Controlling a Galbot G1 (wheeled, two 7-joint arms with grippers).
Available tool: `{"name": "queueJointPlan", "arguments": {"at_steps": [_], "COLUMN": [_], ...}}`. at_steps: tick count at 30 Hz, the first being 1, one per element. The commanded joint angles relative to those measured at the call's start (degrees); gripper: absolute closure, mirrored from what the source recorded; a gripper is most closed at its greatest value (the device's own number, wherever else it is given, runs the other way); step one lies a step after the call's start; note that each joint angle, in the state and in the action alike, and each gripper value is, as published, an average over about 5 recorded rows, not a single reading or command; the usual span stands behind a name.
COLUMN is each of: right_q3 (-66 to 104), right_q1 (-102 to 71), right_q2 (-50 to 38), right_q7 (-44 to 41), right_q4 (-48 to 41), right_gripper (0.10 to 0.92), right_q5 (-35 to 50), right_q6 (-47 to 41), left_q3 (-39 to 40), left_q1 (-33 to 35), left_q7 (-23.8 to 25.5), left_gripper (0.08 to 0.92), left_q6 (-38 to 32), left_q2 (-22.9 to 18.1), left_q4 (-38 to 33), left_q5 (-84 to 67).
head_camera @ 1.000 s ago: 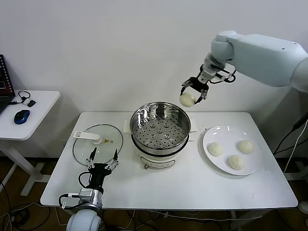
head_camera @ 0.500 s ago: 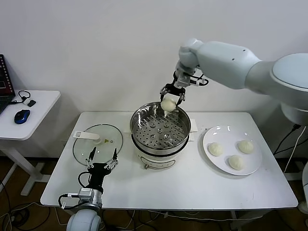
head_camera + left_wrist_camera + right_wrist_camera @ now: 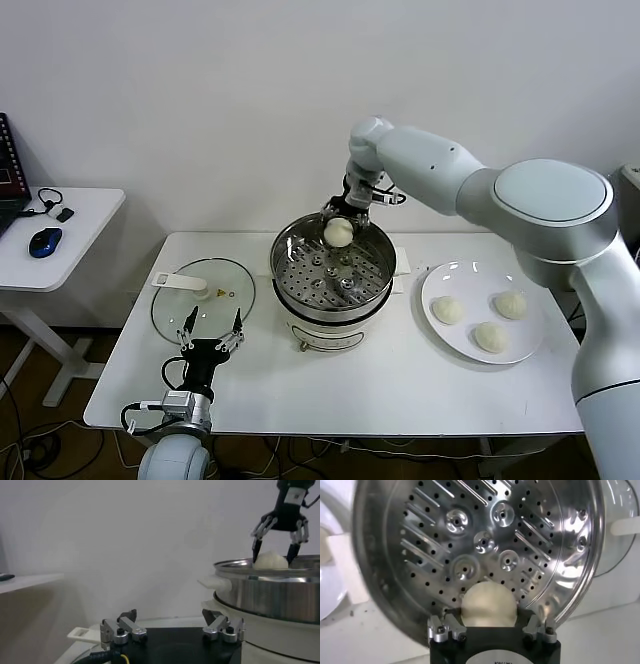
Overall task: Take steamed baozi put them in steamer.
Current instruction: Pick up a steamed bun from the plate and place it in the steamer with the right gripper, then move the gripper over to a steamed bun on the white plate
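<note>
White wall [image 3: 200,90], white side desk [image 3: 60,235] left.

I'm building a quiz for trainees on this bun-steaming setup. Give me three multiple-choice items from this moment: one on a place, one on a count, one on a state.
1. Where is the right gripper?
A. Over the plate
B. Over the back of the steamer
C. Beside the glass lid

2. How many baozi lie on the white plate?
A. Two
B. Three
C. Four

3. What is the state of the held baozi?
A. Gripped between the right gripper's fingers
B. Lying loose on the tray
C. Sitting on the table

Answers:
1 B: the head view shows it above the steamer, near its far rim.
2 B: three buns show on the plate.
3 A: the right wrist view shows the bun between the fingers, above the perforated tray.

The left gripper waits open by the glass lid.
</note>
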Motion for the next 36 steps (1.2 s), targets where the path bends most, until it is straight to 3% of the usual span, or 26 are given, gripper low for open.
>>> {"name": "queueJointPlan", "arguments": {"at_steps": [1, 19, 36], "right_q3": [2.2, 1.3, -19.3], "right_q1": [-3.2, -0.1, 22.3], "right_q2": [1.6, -0.2, -9.2], "right_q7": [1.0, 1.9, -9.2], "right_q4": [-3.3, -0.9, 20.2], "right_gripper": [0.279, 0.203, 0.203], "right_q5": [-2.6, 0.8, 37.0], "right_q6": [2.8, 2.8, 1.5], "left_q3": [0.1, 0.1, 0.1], "left_q1": [0.1, 0.2, 1.2], "left_q7": [0.0, 0.1, 0.2], "left_gripper": [0.177, 0.177, 0.177], "left_q6": [0.0, 0.2, 0.8], "left_q2": [0.0, -0.2, 0.3], "left_q4": [0.0, -0.4, -2.2], "left_q5": [0.0, 0.2, 0.4]}}
